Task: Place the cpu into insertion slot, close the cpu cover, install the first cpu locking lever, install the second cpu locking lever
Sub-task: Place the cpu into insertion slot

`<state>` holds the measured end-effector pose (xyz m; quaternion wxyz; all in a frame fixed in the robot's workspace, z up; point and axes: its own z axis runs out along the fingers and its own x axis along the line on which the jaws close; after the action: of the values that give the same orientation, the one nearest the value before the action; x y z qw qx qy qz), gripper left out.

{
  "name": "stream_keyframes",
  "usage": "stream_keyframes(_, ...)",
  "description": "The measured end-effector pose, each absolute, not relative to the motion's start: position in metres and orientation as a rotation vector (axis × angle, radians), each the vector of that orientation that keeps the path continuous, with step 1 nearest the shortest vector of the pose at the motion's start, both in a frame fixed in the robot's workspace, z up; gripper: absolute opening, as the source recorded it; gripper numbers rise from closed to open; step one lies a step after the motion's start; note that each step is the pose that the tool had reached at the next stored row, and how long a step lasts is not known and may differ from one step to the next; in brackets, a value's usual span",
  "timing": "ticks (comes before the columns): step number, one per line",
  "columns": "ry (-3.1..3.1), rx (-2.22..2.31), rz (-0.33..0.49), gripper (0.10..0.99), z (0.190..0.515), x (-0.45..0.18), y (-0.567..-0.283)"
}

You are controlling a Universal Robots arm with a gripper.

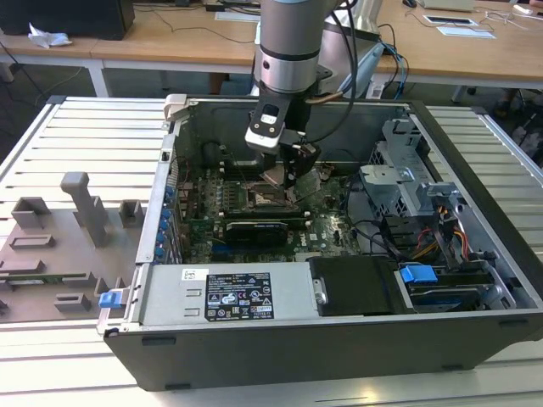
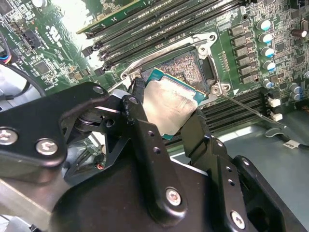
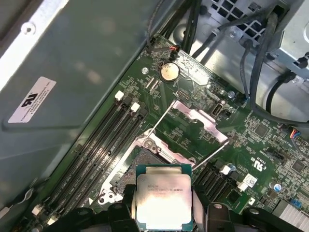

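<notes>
In the second wrist view the chip hides the part of the socket under it, black fingers cover the chip's two sides, and in the exterior view the gripper partly blocks it.

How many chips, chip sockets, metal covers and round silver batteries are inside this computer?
cpu: 1
insertion slot: 1
cpu cover: 1
round coin battery: 1
Total: 4

Sticker on case wall, label on power supply, neither legible
</notes>
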<state>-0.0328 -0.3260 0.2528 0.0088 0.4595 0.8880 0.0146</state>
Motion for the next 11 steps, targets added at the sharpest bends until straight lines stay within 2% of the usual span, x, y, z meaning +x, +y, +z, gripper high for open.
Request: stream_keyframes(11,2.725,1.523,0.043,0.541,0.2526,-0.0328,-0.326)
